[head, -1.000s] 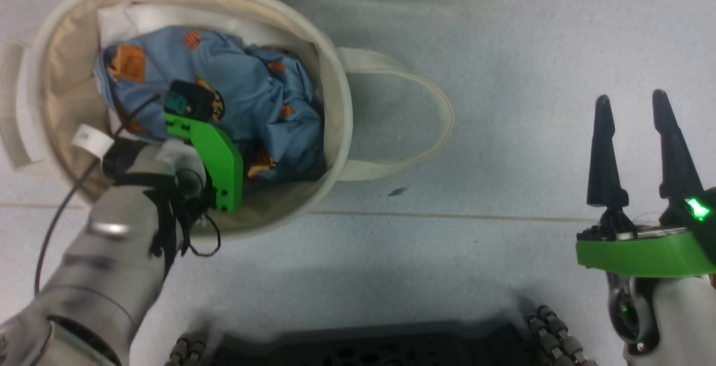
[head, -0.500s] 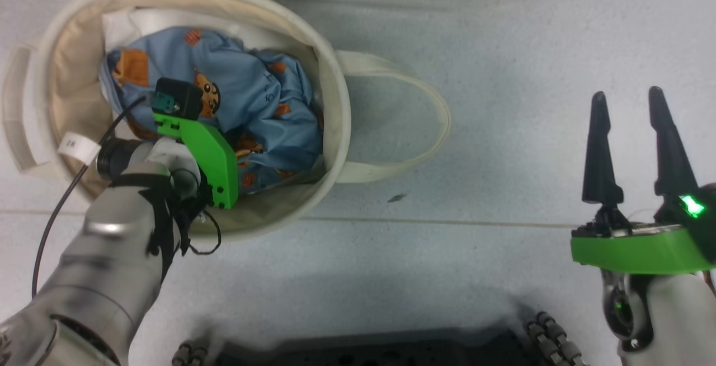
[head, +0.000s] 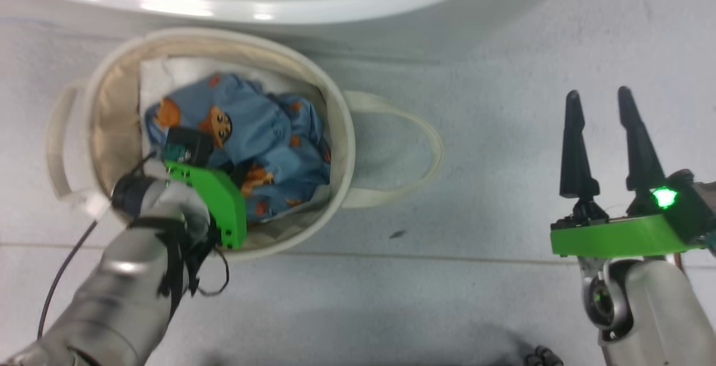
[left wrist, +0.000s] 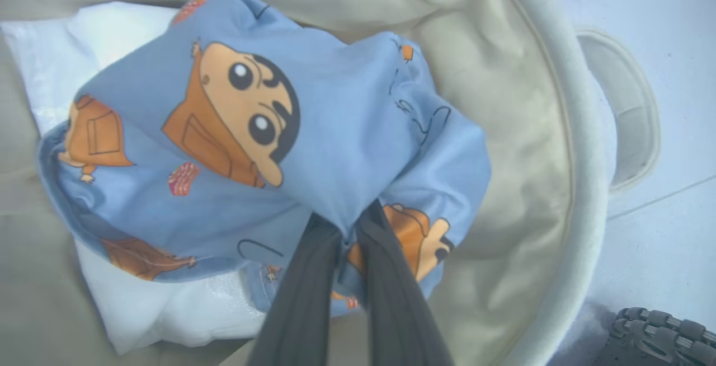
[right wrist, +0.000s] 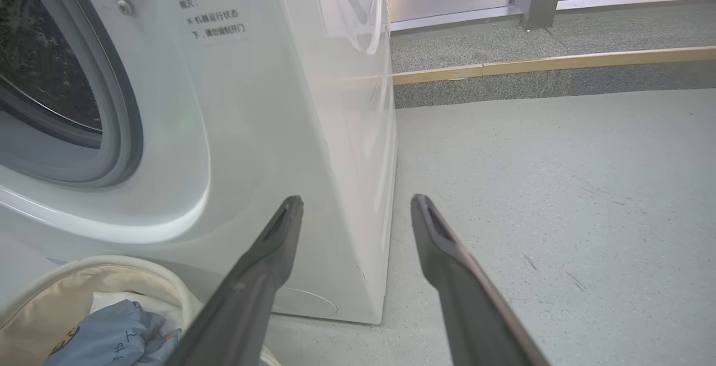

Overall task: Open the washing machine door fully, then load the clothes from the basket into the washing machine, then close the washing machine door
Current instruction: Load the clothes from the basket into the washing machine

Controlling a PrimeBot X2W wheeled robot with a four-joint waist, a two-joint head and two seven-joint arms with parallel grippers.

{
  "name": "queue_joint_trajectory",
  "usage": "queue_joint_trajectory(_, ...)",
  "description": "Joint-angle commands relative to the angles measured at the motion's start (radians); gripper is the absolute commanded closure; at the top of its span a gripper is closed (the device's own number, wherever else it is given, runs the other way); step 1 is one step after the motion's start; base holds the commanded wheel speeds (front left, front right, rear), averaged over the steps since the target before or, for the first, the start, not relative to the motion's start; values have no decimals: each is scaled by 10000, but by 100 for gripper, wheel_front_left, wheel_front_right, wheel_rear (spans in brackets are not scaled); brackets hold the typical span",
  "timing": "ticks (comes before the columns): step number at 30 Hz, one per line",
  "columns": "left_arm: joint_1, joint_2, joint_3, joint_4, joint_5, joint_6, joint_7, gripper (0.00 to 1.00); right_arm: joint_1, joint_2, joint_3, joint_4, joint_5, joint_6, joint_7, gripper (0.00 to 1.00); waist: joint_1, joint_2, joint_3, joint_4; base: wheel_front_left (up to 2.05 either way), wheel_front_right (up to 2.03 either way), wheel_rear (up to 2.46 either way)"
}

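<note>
While left claw (left wrist: 348, 225) clamps the one blue garment (left wrist: 335, 131) | right claw (head: 597, 93) agape | one basket (head: 343, 131)

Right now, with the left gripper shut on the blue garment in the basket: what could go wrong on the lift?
1. The left gripper pinches only a small fold of the clothes. The fold may slip out, or the trailing fabric may catch the rim of the basket.
2. The white bundle lies directly under the clothes and might come up too.
3. The soft basket could drag or tip if fabric snags.
</note>
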Motion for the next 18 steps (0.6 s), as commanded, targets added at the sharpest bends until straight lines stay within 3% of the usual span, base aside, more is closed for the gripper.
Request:
queue_joint_trajectory(1,302,467,48,-44,-110,15,-361,100,61,91,292,-119,132,2,-122,0,1,-1,-496,50,0,0,0)
queue_joint_trajectory(10,1035,822,63,-140,-212,15,-1554,100,122,210,525,632,694,2,-122,0,1,-1,-2129,182,0,0,0)
queue_joint_trajectory(18,1918,1454,1785,-1991,523,585,-1600,100,578,130,627,1054,1162,2,-122,0,1,-1,-3654,314,0,0,0)
